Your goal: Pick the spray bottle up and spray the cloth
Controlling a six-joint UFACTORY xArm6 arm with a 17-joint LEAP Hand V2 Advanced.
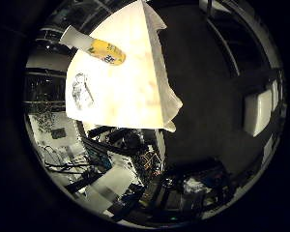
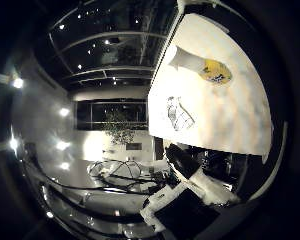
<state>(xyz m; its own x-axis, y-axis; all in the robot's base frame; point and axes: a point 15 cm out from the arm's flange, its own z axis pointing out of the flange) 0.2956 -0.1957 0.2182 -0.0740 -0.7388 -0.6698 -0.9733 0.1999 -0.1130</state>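
A white spray bottle with a yellow label [image 1: 99, 47] stands upright on a table under a white cover [image 1: 135, 82]. It also shows in the right thumb side palm view [image 2: 203, 67]. A small crumpled, patterned cloth [image 1: 81, 91] lies on the cover near the table's edge, a short way from the bottle; the right thumb side palm view shows it too [image 2: 178, 112]. Both look small, so my hand is well away from the table.
The cover's corner [image 1: 170, 114] hangs over the table's edge. Dark equipment and stands [image 1: 126, 159] are beside the table. The right thumb side palm view shows a dim room with ceiling lights [image 2: 100, 45] and a potted plant [image 2: 118, 125].
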